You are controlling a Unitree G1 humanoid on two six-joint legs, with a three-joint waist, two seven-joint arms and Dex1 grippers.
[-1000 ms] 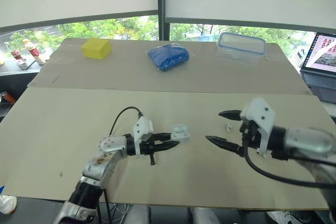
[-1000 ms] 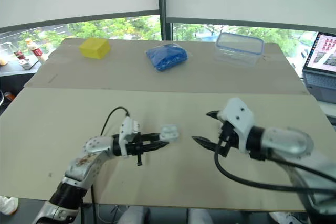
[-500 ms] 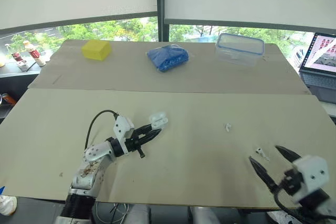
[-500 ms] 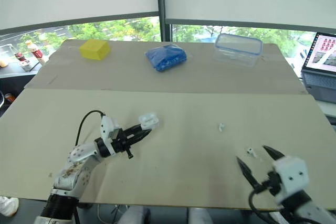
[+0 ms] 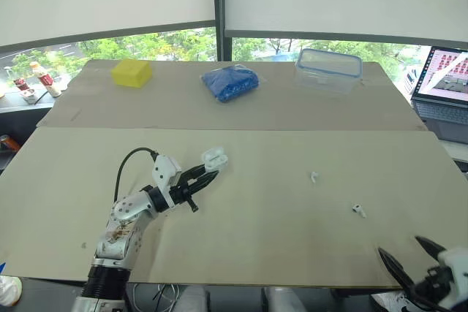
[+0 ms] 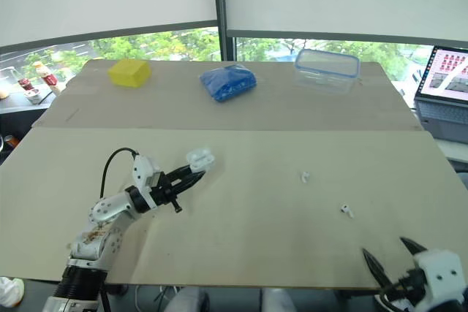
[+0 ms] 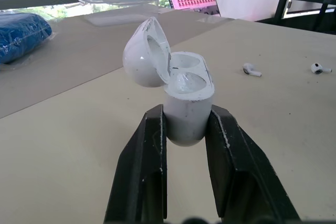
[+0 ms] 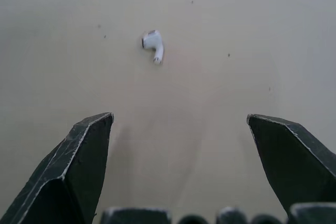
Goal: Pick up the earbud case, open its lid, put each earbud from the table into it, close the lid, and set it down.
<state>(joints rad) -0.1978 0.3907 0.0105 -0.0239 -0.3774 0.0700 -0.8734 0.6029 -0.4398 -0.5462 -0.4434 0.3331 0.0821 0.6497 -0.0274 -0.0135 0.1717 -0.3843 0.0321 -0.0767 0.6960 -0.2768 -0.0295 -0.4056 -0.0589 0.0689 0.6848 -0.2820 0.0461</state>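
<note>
Earbud (image 5: 357, 210) nearest the right gripper (image 5: 401, 248) is what the next move turns on. It lies on the table (image 5: 278, 239) just far of that gripper and a little to its left. In the right wrist view the same bud (image 8: 153, 43) sits ahead, between the lines of the two fingers and a bit left of centre, with its stem running roughly toward the gripper. I reckon a straight reach would let the fingers close across the stem. The 2nd earbud (image 5: 313, 177) is farther and more to the left, well apart from the first. It lies between the two arms, but I'd say the right arm is nearer both.

R arm pose: pulled in at the near right corner of the table, low, fingers spread wide and empty, pointing far.

L arm pose: forearm low over the table, reaching far and right. The left gripper (image 5: 208, 173) is clamped on the earbud case (image 7: 184, 103), pinching the lower body from both sides, case upright. Lid flipped open, both sockets look empty — ready to receive.

Loading not begun, by my read.
</note>
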